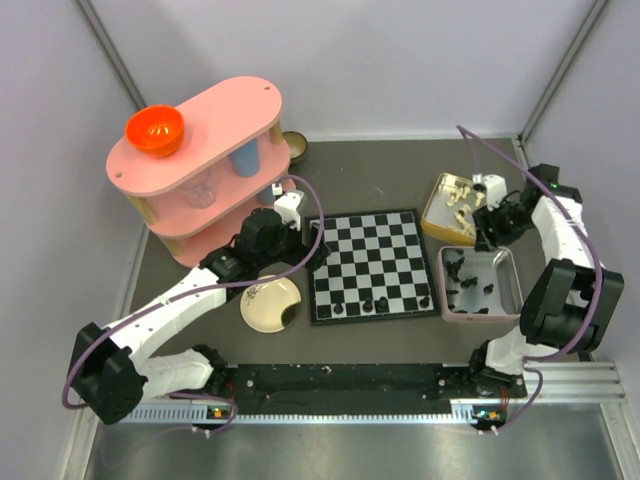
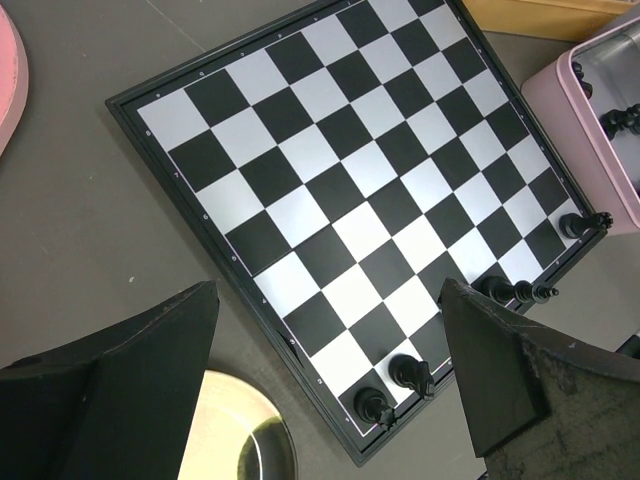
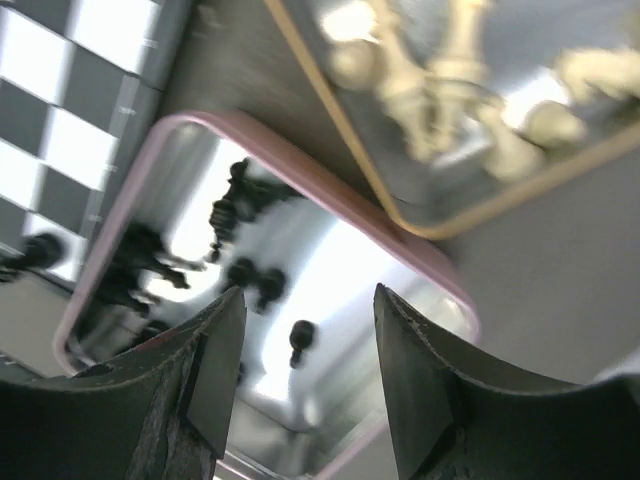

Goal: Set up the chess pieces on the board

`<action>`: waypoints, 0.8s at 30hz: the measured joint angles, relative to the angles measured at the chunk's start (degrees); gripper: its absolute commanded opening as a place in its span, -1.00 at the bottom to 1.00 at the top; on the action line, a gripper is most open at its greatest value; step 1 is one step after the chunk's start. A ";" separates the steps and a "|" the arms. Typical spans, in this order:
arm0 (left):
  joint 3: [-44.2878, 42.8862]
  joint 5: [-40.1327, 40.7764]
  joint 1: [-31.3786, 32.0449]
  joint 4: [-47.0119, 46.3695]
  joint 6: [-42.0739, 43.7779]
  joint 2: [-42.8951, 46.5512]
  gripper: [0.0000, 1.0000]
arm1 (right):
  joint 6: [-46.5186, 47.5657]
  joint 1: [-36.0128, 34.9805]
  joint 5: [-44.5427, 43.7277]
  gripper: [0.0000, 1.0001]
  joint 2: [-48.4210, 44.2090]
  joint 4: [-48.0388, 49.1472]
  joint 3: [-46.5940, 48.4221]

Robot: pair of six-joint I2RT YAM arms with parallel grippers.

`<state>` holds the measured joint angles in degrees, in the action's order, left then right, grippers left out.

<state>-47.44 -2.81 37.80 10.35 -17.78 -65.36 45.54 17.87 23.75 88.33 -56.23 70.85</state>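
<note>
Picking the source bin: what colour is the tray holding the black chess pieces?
Pink tray, shiny metallic inside; clearest in the top external view.

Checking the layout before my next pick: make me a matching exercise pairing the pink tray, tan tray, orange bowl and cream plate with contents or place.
Things:
1 pink tray
2 tan tray
3 orange bowl
4 cream plate

Places:
A left of the chessboard
B holds black chessmen
C on top of the pink shelf
D holds cream chessmen

Pairs: 1-B; 2-D; 3-C; 4-A.
</note>
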 measured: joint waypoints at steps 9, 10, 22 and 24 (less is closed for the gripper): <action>0.00 0.02 -0.15 0.42 -0.09 0.00 0.94 | -14.80 -6.82 2.43 -0.09 -0.92 4.76 -9.79; 0.00 0.02 -0.15 0.42 -0.09 0.00 0.94 | -16.57 -6.82 1.92 -0.09 -0.90 5.57 -10.62; 0.00 0.02 -0.20 0.90 -2.03 0.26 0.93 | -36.04 -6.86 -4.11 -0.34 0.90 15.82 -15.02; 0.00 0.02 -0.20 1.22 -2.27 0.68 0.93 | -38.23 -6.86 -4.50 -0.34 1.51 17.11 -15.91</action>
<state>-47.44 -2.79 37.60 11.57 -20.05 -64.69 7.31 11.00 19.25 89.84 -39.11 54.94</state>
